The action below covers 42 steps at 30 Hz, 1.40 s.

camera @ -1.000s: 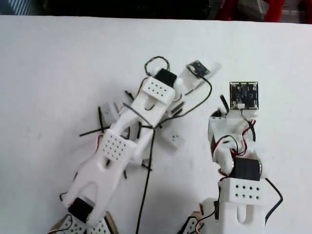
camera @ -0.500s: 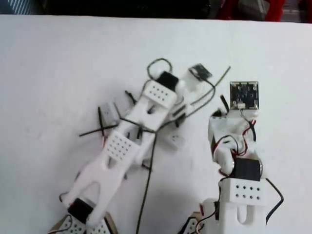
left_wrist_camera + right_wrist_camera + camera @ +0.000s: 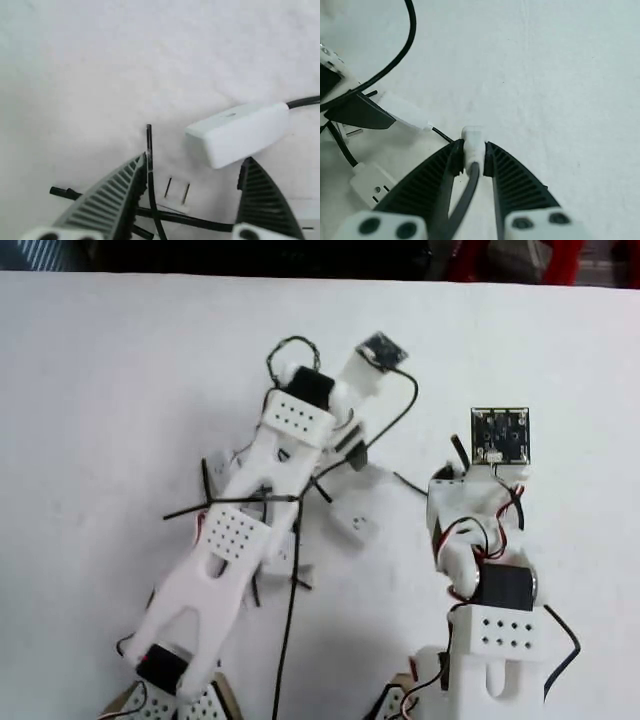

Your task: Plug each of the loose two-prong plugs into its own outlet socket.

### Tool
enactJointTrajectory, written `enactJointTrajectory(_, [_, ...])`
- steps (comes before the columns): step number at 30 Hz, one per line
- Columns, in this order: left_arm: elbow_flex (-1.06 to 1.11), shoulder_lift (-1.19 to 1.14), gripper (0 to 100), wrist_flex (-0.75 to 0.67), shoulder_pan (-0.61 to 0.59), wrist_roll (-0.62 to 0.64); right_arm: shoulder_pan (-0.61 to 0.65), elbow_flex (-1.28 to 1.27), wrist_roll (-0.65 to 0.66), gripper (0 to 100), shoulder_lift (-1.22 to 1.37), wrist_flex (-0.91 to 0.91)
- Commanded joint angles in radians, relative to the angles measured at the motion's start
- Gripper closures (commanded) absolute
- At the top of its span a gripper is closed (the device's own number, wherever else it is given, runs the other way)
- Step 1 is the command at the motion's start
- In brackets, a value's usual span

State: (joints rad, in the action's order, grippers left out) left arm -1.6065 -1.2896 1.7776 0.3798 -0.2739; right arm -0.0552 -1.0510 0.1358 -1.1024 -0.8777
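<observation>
White table: far edge well apart from both arms, wide surface left of clutter. Left arm lies diagonally over tangle of black cords. Left gripper spread wide, grasping nothing; white outlet socket between its fingers, loose two-prong plug just beside. Right gripper clenched on white plug, apart from second socket.

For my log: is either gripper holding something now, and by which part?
Right gripper holds a white plug by its body, between the fingers. Left gripper is open, holding nothing.
</observation>
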Motion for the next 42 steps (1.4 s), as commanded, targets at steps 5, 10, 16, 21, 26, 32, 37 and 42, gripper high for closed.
enactJointTrajectory(5, [-0.005, 0.054, 70, -0.040, -0.015, 0.018, 0.025, 0.051, -0.006, 98.1, 0.004, 0.019])
enactJointTrajectory(10, [0.025, 0.054, 70, -0.121, -0.018, 0.025, 0.025, 0.049, -0.006, 98.1, 0.004, 0.019])
enactJointTrajectory(16, [0.031, 0.054, 70, -0.215, -0.018, 0.086, 0.025, 0.049, -0.006, 98.1, 0.004, 0.019])
enactJointTrajectory(21, [0.025, 0.058, 70, -0.247, -0.013, 0.094, 0.025, 0.049, -0.006, 98.1, 0.004, 0.019])
enactJointTrajectory(26, [-0.005, 0.061, 70, -0.227, 0.008, 0.107, 0.024, 0.049, -0.006, 98.1, 0.004, 0.019])
enactJointTrajectory(32, [-0.029, 0.054, 70, -0.213, 0.085, 0.442, 0.019, 0.051, -0.006, 98.1, -0.004, 0.019])
enactJointTrajectory(37, [-0.028, 0.033, 70, -0.222, 0.140, 0.566, 0.019, 0.051, -0.006, 98.1, -0.002, 0.019])
enactJointTrajectory(42, [-0.041, -0.050, 70, -0.288, 0.140, 0.571, 0.019, 0.051, -0.006, 98.1, -0.001, 0.018])
